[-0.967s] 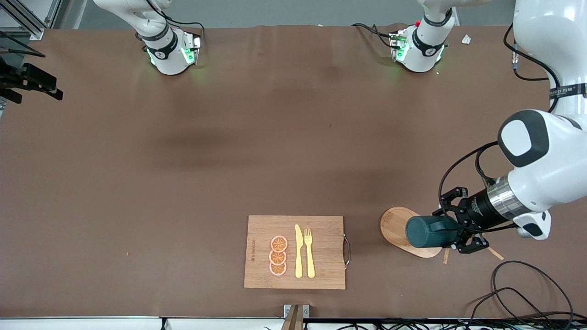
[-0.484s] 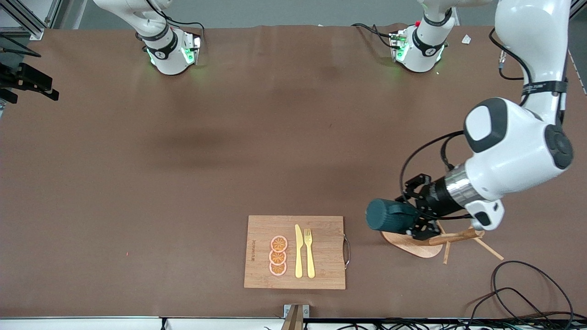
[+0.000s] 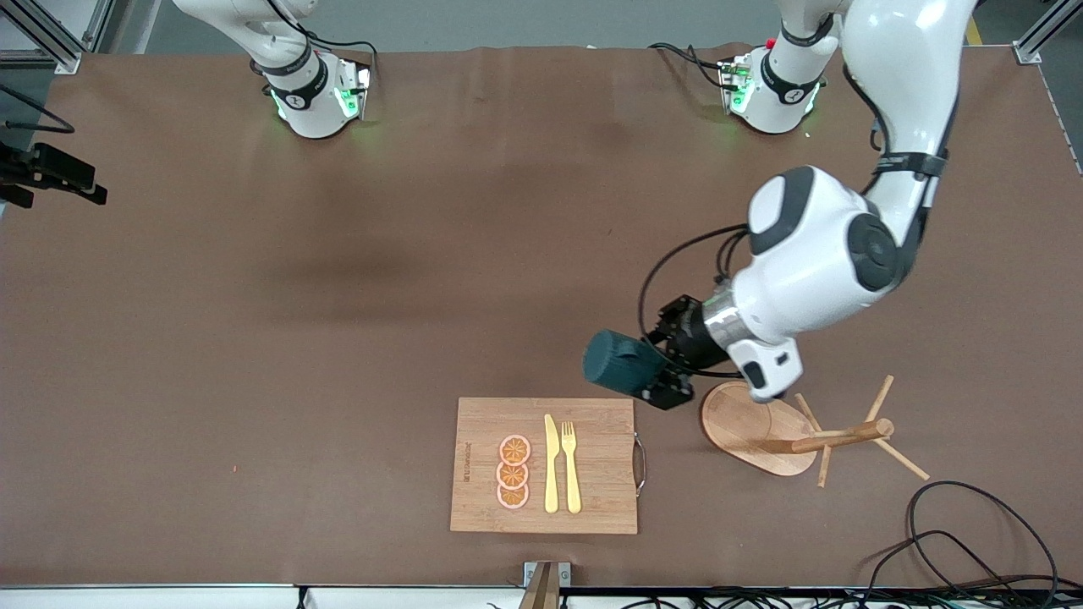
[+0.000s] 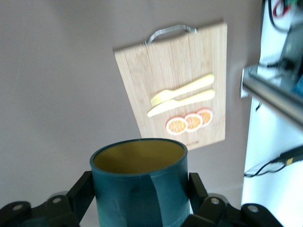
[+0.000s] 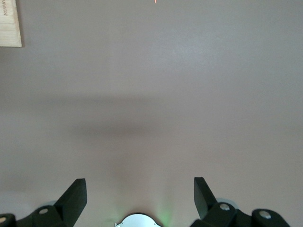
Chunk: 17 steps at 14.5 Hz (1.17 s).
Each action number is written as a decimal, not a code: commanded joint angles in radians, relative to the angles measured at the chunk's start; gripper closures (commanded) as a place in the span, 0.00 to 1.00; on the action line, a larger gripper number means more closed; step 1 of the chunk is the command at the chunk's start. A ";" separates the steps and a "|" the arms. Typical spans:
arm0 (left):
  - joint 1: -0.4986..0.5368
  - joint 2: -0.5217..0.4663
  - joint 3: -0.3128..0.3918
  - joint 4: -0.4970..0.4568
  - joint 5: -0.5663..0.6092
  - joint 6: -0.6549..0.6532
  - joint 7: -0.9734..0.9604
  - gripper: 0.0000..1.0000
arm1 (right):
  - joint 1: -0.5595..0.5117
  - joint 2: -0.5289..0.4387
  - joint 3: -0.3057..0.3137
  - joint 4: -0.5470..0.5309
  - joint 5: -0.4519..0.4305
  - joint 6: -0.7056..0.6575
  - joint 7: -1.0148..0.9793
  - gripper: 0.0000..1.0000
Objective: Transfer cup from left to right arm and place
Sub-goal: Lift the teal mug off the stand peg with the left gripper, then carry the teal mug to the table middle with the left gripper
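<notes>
Your left pincer (image 3: 656, 376) is clamped on the dark teal cup (image 3: 615, 363), one finger (image 4: 81, 193) pressed to each side of its wall, and it carries the cup in the air over the bare brown desk (image 3: 338, 338), just off the corner of the wooden cutting board (image 3: 482, 507) that bears a metal handle (image 3: 640, 463). In the front view the cup lies on its side: its long axis runs roughly level with the desk and in line with the wrist, closed base facing the right arm's end of the desk. In the left wrist view you look into its open mouth (image 4: 138, 154) and see the yellow-brown inside. On the board lie a yellow knife (image 3: 551, 463), a yellow fork (image 3: 571, 465) and three orange slices (image 3: 513, 472); a short line of print runs along the board's edge toward the right arm's end, too small to read. The wooden peg rack (image 3: 795, 433) stands beside the board, toward the left arm's end. Your right pincer (image 5: 139, 198) shows in the right wrist view and at the left edge of the front view: its fingers (image 5: 73, 198) are spread wide with nothing between them, above bare desk, and that arm waits.
</notes>
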State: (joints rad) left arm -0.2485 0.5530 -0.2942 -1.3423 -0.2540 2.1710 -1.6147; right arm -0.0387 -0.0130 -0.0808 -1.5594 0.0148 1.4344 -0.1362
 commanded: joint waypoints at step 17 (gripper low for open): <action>-0.495 0.125 0.032 -0.032 1.053 -0.136 -0.249 0.51 | -0.084 0.177 0.012 0.056 0.005 0.126 -0.106 0.00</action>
State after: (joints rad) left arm -0.6449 0.6753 -0.2892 -1.3838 0.7266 2.1452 -1.7815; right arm -0.1012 0.1668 -0.0814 -1.5095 0.0157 1.5622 -0.2238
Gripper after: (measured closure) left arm 0.150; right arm 0.000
